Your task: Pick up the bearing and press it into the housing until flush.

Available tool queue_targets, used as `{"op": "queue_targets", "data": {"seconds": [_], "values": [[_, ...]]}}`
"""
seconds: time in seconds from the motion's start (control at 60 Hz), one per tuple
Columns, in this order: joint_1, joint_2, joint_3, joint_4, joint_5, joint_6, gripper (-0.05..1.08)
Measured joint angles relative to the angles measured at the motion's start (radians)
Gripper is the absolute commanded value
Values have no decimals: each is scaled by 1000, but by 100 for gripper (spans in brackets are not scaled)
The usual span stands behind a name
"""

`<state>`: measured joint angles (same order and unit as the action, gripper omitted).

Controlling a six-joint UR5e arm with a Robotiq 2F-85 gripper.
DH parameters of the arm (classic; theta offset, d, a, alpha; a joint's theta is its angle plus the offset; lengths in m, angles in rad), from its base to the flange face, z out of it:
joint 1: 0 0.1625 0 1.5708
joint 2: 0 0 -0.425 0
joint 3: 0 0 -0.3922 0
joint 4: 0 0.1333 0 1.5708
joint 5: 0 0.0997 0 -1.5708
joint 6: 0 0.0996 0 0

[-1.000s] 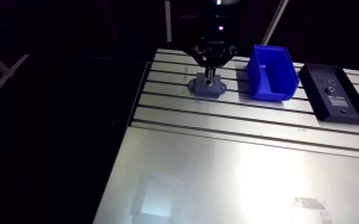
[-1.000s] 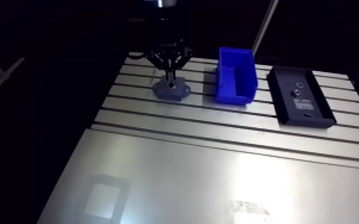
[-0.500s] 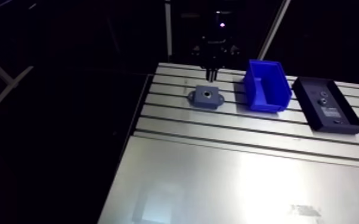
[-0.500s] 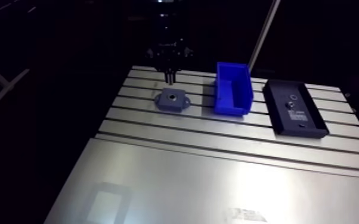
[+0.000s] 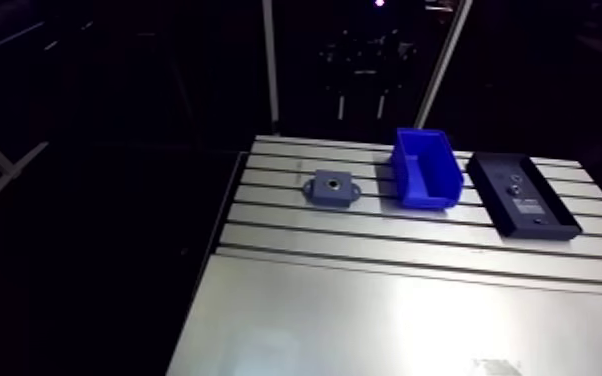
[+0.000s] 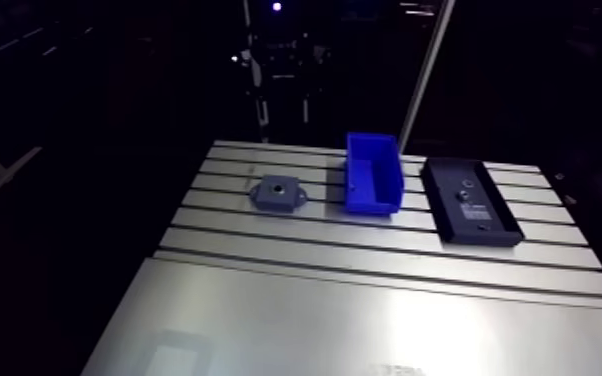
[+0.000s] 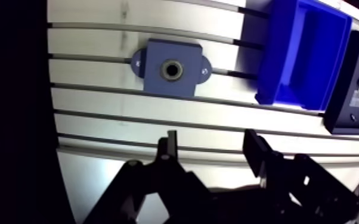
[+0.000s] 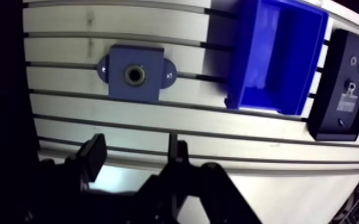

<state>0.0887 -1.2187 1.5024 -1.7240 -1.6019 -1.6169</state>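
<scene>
Grey housing [image 7: 171,68] ahead of gripper [image 7: 212,142].

The hand [image 7: 212,146] is spread wide, the housing [image 7: 171,68] ahead beside a blue bin [image 7: 301,53].

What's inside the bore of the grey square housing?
A pale ring with a dark centre sits in the grey square housing, likely the bearing. Its seating depth cannot be seen from above.

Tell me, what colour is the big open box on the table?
Bright blue. The box shows best in the wrist view.
</scene>
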Motion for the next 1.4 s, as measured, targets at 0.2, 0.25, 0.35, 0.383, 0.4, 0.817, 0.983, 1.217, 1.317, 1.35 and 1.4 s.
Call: {"op": "queue_targets", "data": {"seconds": [0.2, 0.25, 0.35, 0.383, 0.4, 0.817, 0.983, 1.217, 1.317, 1.35, 1.4], "values": [[-32, -25, -54, 73, -9, 0, 0], [-40, -31, -66, 87, -13, 0, 0], [-56, -43, -89, 115, -21, 0, 0], [-62, -47, -96, 123, -24, -1, 0], [-64, -49, -100, 127, -25, -1, 0], [-109, -70, -152, 164, -31, 1, 0], [-115, -69, -166, 165, -19, 1, 0], [-129, -72, -189, 172, 5, 1, 0], [-133, -80, -193, 177, 9, 0, 0], [-135, -83, -193, 179, 10, 0, 0], [-136, -89, -192, 182, 11, 0, 0]]}}
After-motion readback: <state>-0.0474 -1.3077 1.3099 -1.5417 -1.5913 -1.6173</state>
